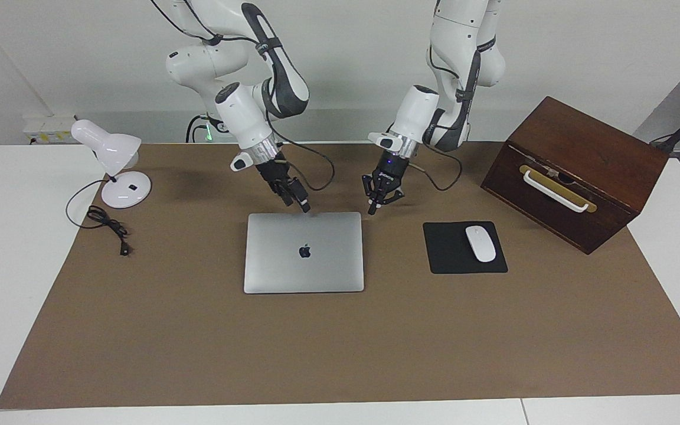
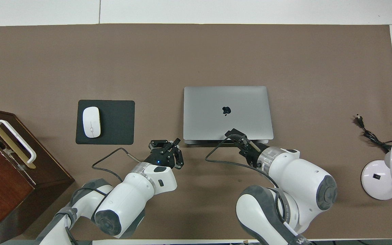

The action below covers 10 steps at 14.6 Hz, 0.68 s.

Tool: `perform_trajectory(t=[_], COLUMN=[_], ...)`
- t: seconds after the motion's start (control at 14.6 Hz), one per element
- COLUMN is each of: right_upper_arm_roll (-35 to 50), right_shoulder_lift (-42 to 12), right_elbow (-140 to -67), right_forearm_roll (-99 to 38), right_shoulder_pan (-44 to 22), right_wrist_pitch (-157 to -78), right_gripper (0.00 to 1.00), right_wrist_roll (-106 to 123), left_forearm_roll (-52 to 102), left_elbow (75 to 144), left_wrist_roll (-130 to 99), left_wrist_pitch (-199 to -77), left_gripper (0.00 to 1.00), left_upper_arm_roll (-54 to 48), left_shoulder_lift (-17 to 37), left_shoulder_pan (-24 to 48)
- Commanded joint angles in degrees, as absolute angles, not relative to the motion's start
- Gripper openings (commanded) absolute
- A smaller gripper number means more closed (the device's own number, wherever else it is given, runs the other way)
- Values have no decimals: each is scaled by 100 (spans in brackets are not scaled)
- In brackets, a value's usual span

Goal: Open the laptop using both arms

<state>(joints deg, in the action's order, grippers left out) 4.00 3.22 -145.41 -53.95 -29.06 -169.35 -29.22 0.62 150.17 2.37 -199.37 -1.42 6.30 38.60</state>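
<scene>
The silver-grey laptop [image 1: 328, 265] lies partly open on the brown mat, logo up; it also shows in the overhead view [image 2: 206, 112]. My right gripper [image 1: 298, 202] comes down at a slant onto the middle of the laptop's edge nearest the robots and its tip seems to touch that edge; in the overhead view [image 2: 235, 133] it overlaps the same edge. My left gripper [image 1: 382, 203] is open and empty, low over the mat just off the laptop's corner nearest the robots, on the mouse pad's side; it also shows in the overhead view [image 2: 166, 144].
A black mouse pad [image 1: 452, 260] with a white mouse [image 1: 480, 243] lies beside the laptop toward the left arm's end. A dark wooden box [image 1: 576, 171] with a white handle stands past it. A white desk lamp [image 1: 117, 165] and its cord [image 1: 107, 227] are at the right arm's end.
</scene>
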Motion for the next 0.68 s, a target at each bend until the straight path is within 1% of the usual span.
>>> perform_trajectory(t=[0.0, 0.41, 0.55, 0.62], right_upper_arm_roll=[422, 422, 422, 422], right_shoulder_lift=[106, -44, -70, -88], right_elbow=[-14467, -14212, -14203, -14194], right_forearm_roll=[-5634, -5678, -5817, -5827], right_shoulder_pan=[-2874, -2786, -2847, -2856], right_wrist_pitch=[-17191, -17218, -17480, -17490], right_gripper=[100, 100, 100, 100], right_wrist_roll=[-2567, -2487, -2487, -2479], left_forearm_roll=[53, 53, 53, 53], left_elbow=[14670, 14379, 14256, 14204], left_wrist_roll=[167, 184, 193, 193], left_wrist_pitch=[-20083, -20083, -20083, -20083], left_gripper=[0, 0, 0, 0], left_upper_arm_roll=[-53, -44, -35, -35], left_shoulder_lift=[1054, 1353, 1485, 1581], left_shoulder_pan=[3999, 4008, 4017, 4051])
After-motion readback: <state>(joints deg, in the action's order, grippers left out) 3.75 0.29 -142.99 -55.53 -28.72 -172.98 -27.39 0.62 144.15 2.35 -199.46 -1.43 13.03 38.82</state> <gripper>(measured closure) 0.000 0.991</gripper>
